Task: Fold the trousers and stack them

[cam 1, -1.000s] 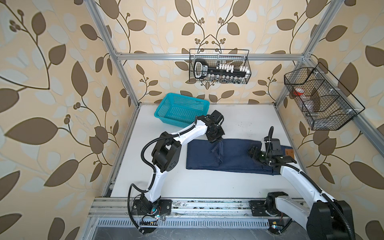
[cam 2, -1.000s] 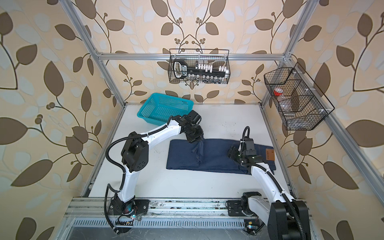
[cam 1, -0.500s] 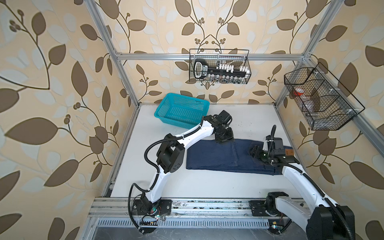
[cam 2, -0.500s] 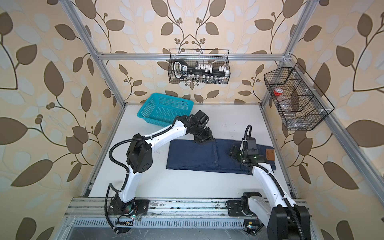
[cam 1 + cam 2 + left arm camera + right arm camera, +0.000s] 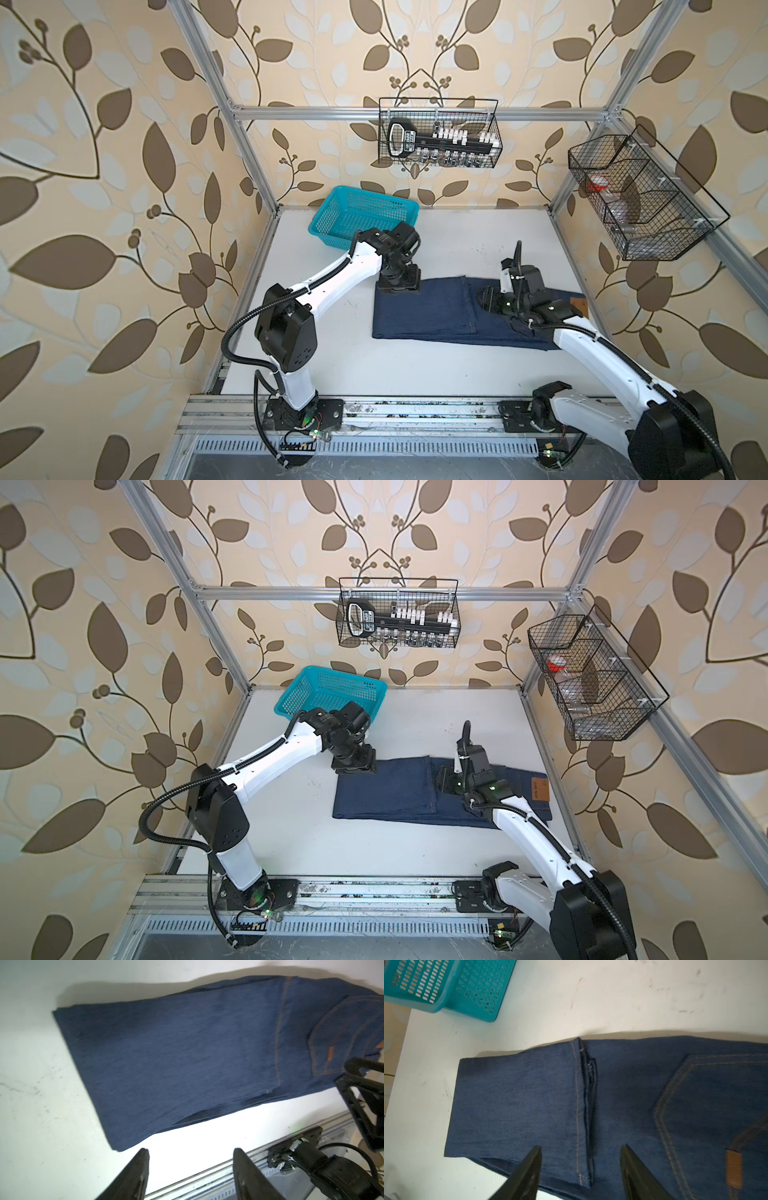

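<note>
On the far left of the table [image 5: 457, 232] we see a teal basket [image 5: 361, 216]; just right of it the left gripper [image 5: 398, 286] hangs at the far left corner of the trousers [image 5: 419, 311], jaws apart and holding nothing. The trousers lie flat from the table's middle to its right edge, legs folded back, with the tan patch [image 5: 539, 789] at the right end. The right gripper [image 5: 485, 300] hovers over the hems [image 5: 578, 1105], jaws likewise parted and empty.
</note>
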`<move>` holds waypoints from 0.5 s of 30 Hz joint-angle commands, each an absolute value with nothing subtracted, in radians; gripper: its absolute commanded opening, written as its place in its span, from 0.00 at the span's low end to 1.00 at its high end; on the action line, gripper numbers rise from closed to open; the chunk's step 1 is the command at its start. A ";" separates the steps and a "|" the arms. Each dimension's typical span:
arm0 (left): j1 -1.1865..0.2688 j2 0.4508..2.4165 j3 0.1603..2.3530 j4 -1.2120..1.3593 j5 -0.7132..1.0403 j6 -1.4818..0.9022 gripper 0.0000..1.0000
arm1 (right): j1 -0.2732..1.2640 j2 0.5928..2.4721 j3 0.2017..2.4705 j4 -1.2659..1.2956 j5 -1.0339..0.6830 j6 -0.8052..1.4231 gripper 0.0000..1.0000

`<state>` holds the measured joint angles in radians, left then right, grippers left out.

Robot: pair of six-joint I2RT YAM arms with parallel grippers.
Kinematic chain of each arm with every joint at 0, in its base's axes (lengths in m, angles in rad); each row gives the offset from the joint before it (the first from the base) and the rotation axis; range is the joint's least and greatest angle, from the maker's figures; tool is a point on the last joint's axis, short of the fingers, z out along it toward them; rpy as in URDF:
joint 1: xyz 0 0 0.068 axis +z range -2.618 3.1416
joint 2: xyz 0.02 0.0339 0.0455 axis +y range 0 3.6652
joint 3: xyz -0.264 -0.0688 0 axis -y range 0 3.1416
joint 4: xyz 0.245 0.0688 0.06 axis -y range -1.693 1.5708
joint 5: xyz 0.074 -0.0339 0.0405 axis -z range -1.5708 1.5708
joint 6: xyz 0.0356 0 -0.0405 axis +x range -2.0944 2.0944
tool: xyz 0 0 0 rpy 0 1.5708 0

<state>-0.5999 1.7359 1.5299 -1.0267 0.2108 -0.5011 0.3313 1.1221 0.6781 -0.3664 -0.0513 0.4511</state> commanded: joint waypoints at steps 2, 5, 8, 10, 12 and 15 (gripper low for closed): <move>-0.505 1.682 1.402 -1.016 0.207 -0.434 0.66 | 0.390 1.252 0.727 -0.354 0.047 0.451 0.55; -0.453 1.671 1.329 -0.972 0.233 -0.418 0.66 | 0.391 1.298 0.701 -0.337 0.041 0.470 0.51; -0.426 1.682 1.291 -0.940 0.259 -0.407 0.66 | 0.394 1.336 0.676 -0.316 0.013 0.484 0.46; -0.415 1.697 1.273 -0.921 0.270 -0.406 0.66 | 0.397 1.348 0.664 -0.301 -0.001 0.491 0.38; -0.407 1.714 1.257 -0.901 0.291 -0.406 0.66 | 0.397 1.353 0.662 -0.297 -0.005 0.493 0.30; -0.402 1.743 1.238 -0.889 0.297 -0.399 0.66 | 0.397 1.369 0.660 -0.305 -0.005 0.488 0.25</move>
<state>-0.4107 1.7271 1.2564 -0.9092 0.2600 -0.4274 0.3927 1.3510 0.6777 -0.3149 -0.0006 0.4850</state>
